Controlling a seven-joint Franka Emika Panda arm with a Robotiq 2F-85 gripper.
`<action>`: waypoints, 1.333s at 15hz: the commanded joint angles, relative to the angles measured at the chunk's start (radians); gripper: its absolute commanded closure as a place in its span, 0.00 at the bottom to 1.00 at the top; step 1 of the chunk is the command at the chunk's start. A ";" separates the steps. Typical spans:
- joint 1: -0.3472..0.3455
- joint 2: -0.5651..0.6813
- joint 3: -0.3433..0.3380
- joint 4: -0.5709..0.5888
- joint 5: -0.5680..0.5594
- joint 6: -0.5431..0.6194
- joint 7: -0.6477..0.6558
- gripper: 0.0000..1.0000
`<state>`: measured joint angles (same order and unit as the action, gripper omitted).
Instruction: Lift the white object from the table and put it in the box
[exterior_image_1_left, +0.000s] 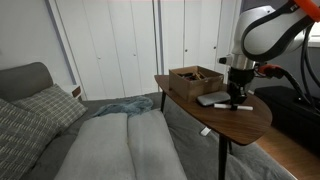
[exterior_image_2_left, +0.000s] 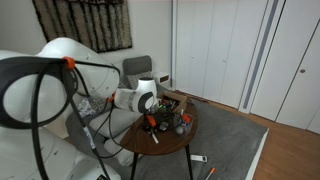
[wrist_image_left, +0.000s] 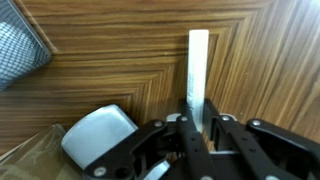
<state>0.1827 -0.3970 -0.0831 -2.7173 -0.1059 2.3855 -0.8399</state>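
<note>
Black fingers (wrist_image_left: 216, 132) sit either side of the middle of the white slender stick-shaped object (wrist_image_left: 198, 65). The gap looks about stick-width, and they're clamping it. The stick lies flat on the wood-grain surface (wrist_image_left: 110, 70) and runs straight away from the fingers in the wrist view, with its lower end hidden behind them. In an exterior view the stick (exterior_image_1_left: 233, 106) is on the surface right under the fingers, and both ends look white. Any markings are unreadable at this resolution. Just beside it is a pale grey rounded flat object (wrist_image_left: 98, 140), partly covered by the finger hardware; the same item (exterior_image_1_left: 212, 98) lies between the stick and the brown open box (exterior_image_1_left: 195, 80). The box is on the same round dark-wood surface (exterior_image_1_left: 255, 118), near the stick but apart from it, and its contents are too small to make out. In an exterior view the box (exterior_image_2_left: 172, 103) is partly blocked by the white robot arm (exterior_image_2_left: 60, 80), and the fingers are hard to resolve there. A grey mesh container (wrist_image_left: 20, 50) is cut off at the corner of the wrist view. Grey bedding (exterior_image_1_left: 125, 145) lies beside the surface.
</note>
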 joint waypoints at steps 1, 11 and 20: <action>-0.009 -0.169 0.027 -0.035 0.002 -0.031 0.007 0.96; -0.088 -0.403 -0.069 0.091 0.018 -0.150 0.122 0.96; -0.069 -0.182 -0.097 0.304 0.013 0.039 0.186 0.96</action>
<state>0.0998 -0.6931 -0.1904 -2.5264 -0.1051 2.3978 -0.6798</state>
